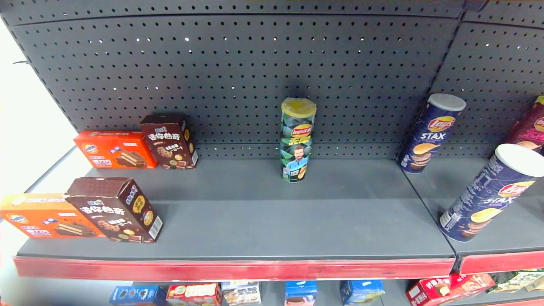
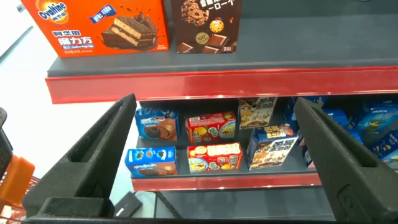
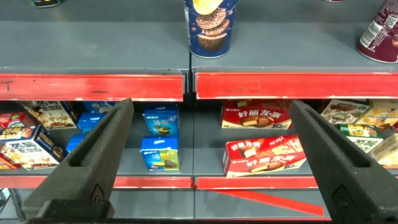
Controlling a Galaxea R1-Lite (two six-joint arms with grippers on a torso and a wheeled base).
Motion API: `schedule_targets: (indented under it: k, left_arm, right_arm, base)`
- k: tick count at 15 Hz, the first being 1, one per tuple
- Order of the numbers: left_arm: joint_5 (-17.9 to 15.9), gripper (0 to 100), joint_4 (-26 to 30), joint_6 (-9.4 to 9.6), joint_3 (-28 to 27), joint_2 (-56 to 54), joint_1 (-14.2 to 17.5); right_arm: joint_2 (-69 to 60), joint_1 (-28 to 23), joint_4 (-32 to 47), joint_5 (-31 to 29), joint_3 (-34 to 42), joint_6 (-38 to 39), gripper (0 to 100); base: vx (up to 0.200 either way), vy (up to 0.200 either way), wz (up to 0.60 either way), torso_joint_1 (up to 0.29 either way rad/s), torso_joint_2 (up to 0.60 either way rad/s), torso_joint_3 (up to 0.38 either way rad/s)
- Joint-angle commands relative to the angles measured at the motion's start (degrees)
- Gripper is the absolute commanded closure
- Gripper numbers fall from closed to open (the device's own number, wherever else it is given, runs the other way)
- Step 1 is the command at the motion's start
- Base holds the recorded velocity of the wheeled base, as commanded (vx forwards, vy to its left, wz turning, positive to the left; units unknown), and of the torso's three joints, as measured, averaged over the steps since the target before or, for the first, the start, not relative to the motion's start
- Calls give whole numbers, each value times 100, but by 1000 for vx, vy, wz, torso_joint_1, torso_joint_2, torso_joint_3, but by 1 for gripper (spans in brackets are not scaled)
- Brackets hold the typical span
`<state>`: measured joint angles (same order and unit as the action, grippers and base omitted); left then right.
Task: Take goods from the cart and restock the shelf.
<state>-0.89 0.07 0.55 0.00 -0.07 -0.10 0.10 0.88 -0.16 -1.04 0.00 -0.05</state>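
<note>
A green chip can (image 1: 298,140) stands upright mid-shelf against the pegboard back. The grey shelf board (image 1: 263,221) has a red front strip. My left gripper (image 2: 214,168) is open and holds nothing; it hangs in front of the lower tier, below an orange box (image 2: 99,28) and a brown cookie box (image 2: 208,25). My right gripper (image 3: 211,162) is also open and holds nothing. It faces the lower tier under a blue chip can (image 3: 211,25), with red boxes (image 3: 264,155) and small blue boxes (image 3: 160,152) behind it.
Two orange boxes (image 1: 114,148) (image 1: 44,214) and two brown boxes (image 1: 170,140) (image 1: 117,208) fill the shelf's left. Blue cans (image 1: 427,134) (image 1: 488,195) stand on the adjoining board to the right, with a purple can (image 1: 531,127) at the edge. An orange frame piece (image 2: 15,180) shows beside the left gripper.
</note>
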Motion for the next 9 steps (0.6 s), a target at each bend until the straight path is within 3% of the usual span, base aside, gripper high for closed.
schedule_targets:
  k: [1, 9]
  left_arm:
    - [1, 0, 1, -2, 0, 7, 1]
    - [1, 0, 1, -2, 0, 7, 1]
  right_arm:
    - [8, 0, -2, -2, 0, 5, 0]
    - [8, 0, -2, -11, 0, -4, 0]
  base:
    - [0, 0, 600, -7, -2, 2]
    - [0, 0, 600, 6, 4, 1]
